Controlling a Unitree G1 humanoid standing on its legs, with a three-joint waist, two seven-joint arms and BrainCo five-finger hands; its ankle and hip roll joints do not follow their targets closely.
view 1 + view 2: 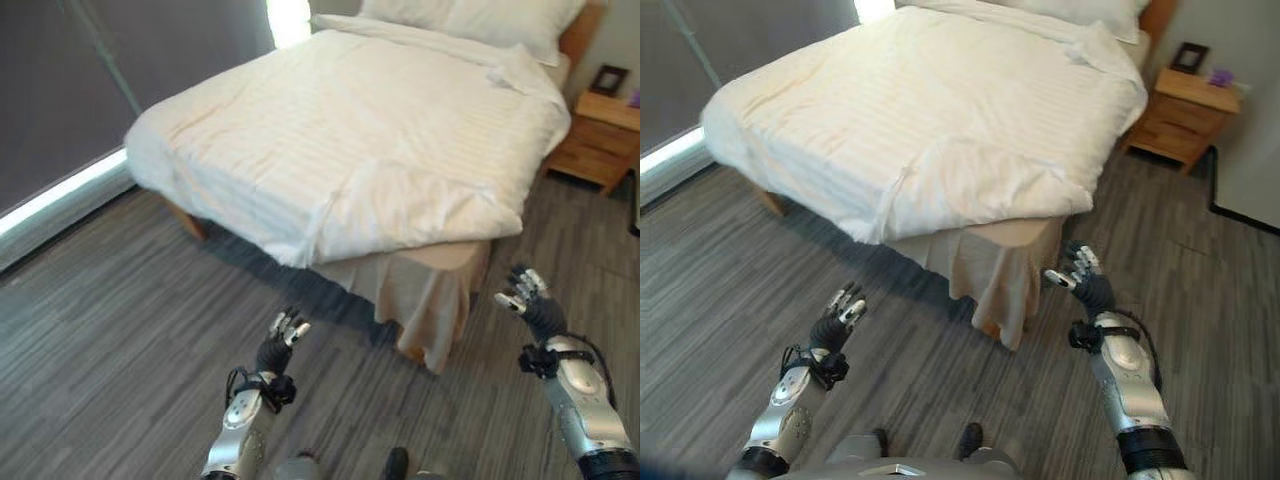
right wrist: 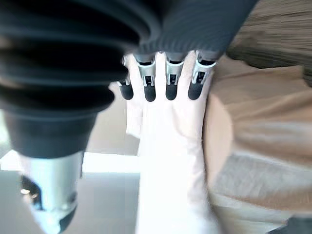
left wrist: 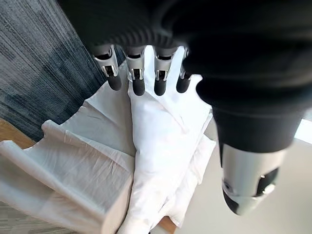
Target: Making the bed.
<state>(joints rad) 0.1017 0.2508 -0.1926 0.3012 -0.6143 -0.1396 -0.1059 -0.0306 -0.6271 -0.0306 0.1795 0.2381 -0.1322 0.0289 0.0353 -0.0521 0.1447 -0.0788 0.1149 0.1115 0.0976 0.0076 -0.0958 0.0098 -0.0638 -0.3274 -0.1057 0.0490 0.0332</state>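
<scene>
White duvet (image 1: 360, 140) with faint woven stripes; beige bed skirt (image 1: 430, 290); grey streaked floor (image 1: 120, 350); orange-brown wooden nightstand (image 1: 603, 140); white pillows (image 1: 480, 20).

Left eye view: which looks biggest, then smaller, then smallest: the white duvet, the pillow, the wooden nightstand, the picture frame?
1. White duvet
2. Pillow
3. Wooden nightstand
4. Picture frame
The pillow and nightstand are cut off by the picture's edge, so their order is unsure.

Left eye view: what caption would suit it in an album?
Both open hands, left hand and right hand, raised before the corner of a bed under a white duvet.
</scene>
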